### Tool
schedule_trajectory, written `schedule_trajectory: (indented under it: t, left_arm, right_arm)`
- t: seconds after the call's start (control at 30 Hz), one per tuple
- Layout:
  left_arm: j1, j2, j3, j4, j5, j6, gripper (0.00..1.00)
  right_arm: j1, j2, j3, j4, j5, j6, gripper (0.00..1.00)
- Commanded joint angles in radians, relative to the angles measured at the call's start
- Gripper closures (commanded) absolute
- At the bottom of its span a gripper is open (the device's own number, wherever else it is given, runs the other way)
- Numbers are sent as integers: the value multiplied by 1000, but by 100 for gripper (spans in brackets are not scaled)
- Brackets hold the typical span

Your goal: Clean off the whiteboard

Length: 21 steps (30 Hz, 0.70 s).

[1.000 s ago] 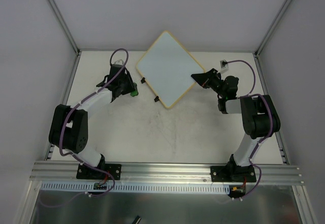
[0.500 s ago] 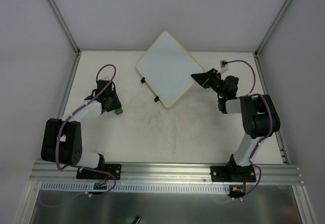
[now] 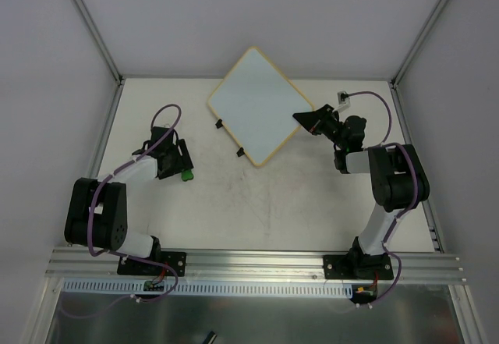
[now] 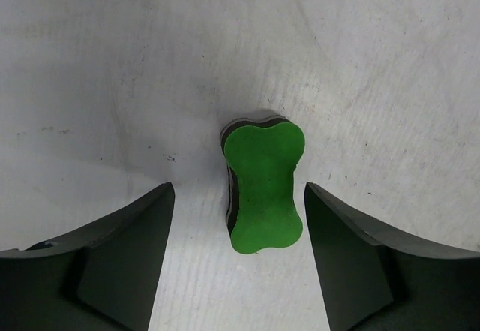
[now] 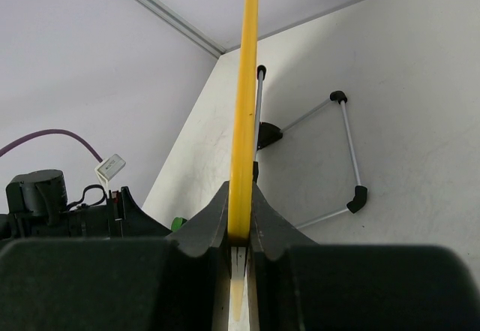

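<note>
The whiteboard [image 3: 256, 104] stands tilted up at the back middle of the table, its face blank white, with two black clips [image 3: 221, 123] on its left edge. My right gripper [image 3: 302, 118] is shut on its right corner. In the right wrist view the yellow rim [image 5: 245, 98] runs edge-on between the closed fingers [image 5: 206, 226]. The green bone-shaped eraser [image 4: 264, 187] lies on the table. My left gripper [image 4: 238, 192] is open around it, with a gap on both sides. From above, that gripper [image 3: 182, 172] sits left of the board, the eraser [image 3: 187, 176] at its tip.
A wire stand [image 5: 346, 147] with black joints lies on the table behind the board. Grey walls and aluminium posts [image 3: 92, 24] close in the back and sides. The table [image 3: 265, 203] is white and scuffed.
My left arm pulled back from the board toward the near left, then its jaws opened and let go of the eraser onto the table. The right arm and board have not moved.
</note>
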Motion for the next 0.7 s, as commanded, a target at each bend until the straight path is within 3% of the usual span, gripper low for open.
schedule_trajectory:
  t: [0.0,0.07,0.13,0.23,0.6,0.63,0.67]
  left_arm:
    - [6,-26,-11,-1,11,8,28]
    - [6,-32,-12,-1,11,7,26]
    - [6,-37,-17,-1,10,7,16]
    - [6,-62,-30,12,7,5,1]
    - [6,-132,-77,52,5,5,1]
    - [6,-135,-75,55,5,5,1]
    - [6,-138,-77,58,7,5,1]
  right_arm:
    - [22,13,28,55,-75,-15,100]
    - [22,12,25,55,-75,-13,100]
    - [24,12,27,53,-75,-18,98]
    - [22,13,27,53,-73,-18,78]
    - [21,9,21,55,-72,-16,64]
    - [21,9,22,53,-70,-16,61]
    - [21,7,22,55,-72,-18,51]
